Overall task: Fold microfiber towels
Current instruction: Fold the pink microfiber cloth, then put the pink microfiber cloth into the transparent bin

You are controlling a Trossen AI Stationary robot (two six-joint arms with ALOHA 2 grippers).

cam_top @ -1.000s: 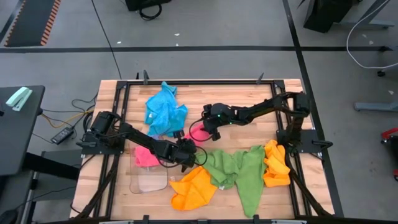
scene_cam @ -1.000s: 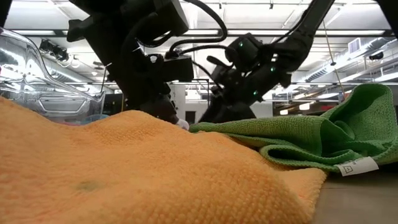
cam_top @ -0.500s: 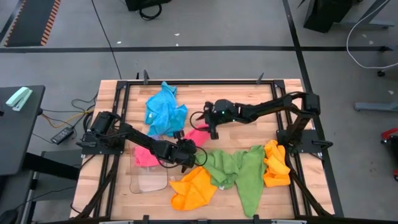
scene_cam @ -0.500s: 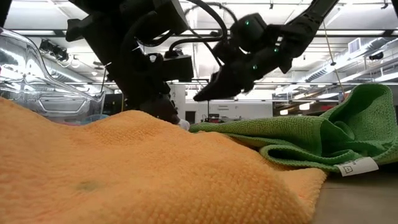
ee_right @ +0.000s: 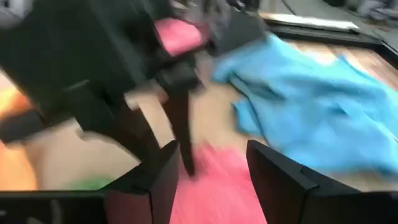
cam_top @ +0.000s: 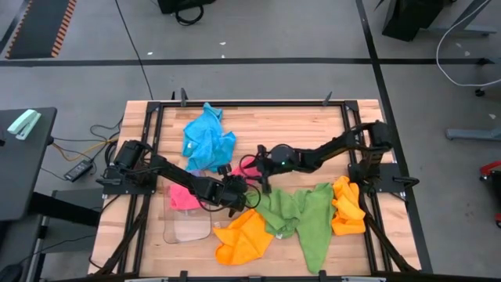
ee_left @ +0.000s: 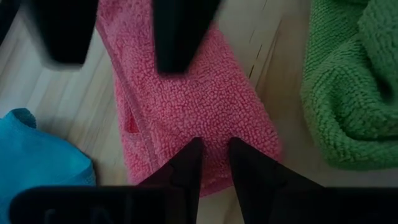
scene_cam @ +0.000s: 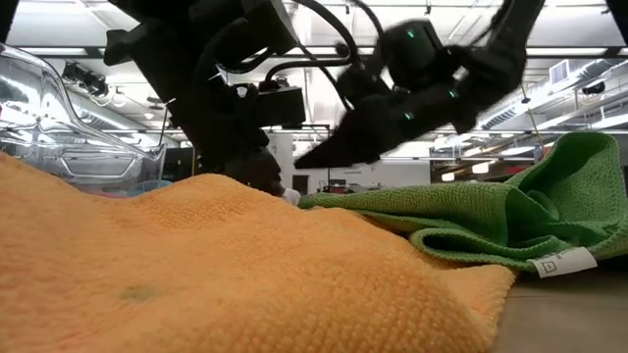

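Okay, I'm on the small pink fuzzy microfiber towel (ee_left: 186, 118), lying flat on the slatted wooden table (cam_top: 290, 117) mid-table. My left gripper (ee_left: 208, 165) has its fingers nearly together, pinching the near edge of that pink cloth. My right gripper (ee_right: 208, 171) sits just across the same cloth with its fingers clearly apart and nothing between them, the pink right under its tips.

I judge this as the start of a fold: one edge pinned, second hand coming in for the opposite edge. Next move calls for the right fingers to drop onto the far edge and close, then carry it over toward the left gripper without dragging the whole cloth.

Room is tight. A crumpled sky-blue microfiber towel (cam_top: 206, 139) lies just beside the left gripper on one side, and a rumpled green microfiber towel (cam_top: 301, 215) just beside it on the other. The orange bunched towel (cam_top: 244, 235) and the clear plastic tray (cam_top: 188, 227) sit near the left gripper. Bare wood shows beyond the right gripper, so fold travel should go that way. The two grippers are close together; collision risk.
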